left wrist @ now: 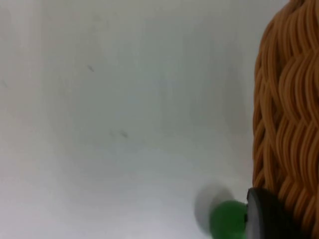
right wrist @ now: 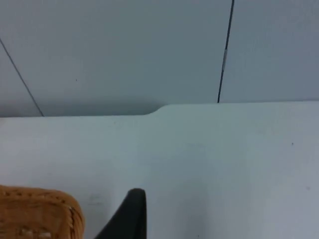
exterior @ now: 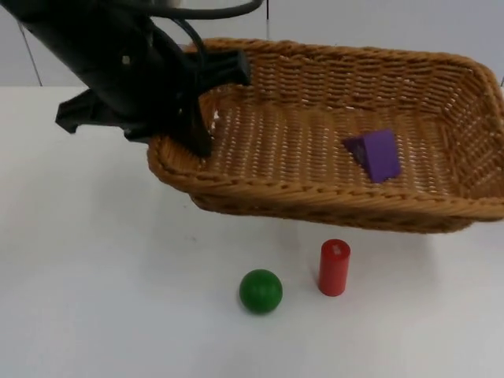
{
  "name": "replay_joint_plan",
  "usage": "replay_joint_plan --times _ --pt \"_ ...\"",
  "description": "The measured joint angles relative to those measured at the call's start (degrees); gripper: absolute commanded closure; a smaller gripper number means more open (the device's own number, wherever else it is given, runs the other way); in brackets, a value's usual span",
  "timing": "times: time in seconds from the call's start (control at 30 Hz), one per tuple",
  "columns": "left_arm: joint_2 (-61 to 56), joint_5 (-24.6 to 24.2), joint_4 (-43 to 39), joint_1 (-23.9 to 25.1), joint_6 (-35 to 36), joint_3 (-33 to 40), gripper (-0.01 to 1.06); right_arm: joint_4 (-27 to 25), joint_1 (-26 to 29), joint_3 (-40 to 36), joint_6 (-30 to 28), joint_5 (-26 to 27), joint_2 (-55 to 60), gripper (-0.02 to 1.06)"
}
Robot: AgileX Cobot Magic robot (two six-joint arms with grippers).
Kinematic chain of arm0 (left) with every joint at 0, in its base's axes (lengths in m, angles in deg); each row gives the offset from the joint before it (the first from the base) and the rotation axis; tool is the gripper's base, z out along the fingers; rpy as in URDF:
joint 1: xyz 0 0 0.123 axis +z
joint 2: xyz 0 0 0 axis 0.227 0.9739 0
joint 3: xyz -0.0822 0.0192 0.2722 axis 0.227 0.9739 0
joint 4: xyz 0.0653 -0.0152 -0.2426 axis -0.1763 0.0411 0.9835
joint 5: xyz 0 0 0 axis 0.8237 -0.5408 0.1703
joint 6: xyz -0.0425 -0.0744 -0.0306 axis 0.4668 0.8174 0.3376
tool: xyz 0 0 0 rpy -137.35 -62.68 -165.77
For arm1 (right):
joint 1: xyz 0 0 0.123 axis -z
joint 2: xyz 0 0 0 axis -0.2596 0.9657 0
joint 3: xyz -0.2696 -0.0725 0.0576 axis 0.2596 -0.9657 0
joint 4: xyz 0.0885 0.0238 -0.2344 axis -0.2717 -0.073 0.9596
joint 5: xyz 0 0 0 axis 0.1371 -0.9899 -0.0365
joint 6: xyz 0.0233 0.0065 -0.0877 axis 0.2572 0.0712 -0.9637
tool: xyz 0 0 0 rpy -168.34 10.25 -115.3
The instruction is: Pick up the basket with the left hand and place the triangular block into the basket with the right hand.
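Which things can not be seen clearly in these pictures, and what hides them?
- Left gripper: top view, its own arm covers where it grips the basket rim.
- Basket: top view, right end cut off by the edge.
- Green ball: left wrist view, blurred, partly behind a black fingertip.
- Right gripper: one fingertip visible; opening unclear.

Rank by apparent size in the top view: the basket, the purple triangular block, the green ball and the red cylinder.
1. basket, by far the largest.
2. purple triangular block.
3. green ball and red cylinder look close in size; I would not rank them.
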Motion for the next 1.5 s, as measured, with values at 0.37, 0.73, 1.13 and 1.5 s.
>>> replay_joint_plan --times 0.37,0.73,1.13,1.5 --pt "5.6 -0.9 0.1 10.9 -1.4 -6.7 1.05 0.1 0.0 0.0 0.4 -3.2 -0.3 0.00" --pt "16.2 -2.6 14.1 12.3 -14.5 -10.7 1.05 0.1 0.0 0.0 -0.1 -4.7 -0.3 0.00" --pt "22.0 3.3 17.1 12.7 -17.7 -11.2 1.05 0.1 0.0 0.0 -1.0 -5.1 -0.3 0.00" --pt "24.5 4.2 18.1 12.7 -22.1 -11.2 1.05 0.1 0.0 0.0 -1.0 -5.1 -0.3 0.00"
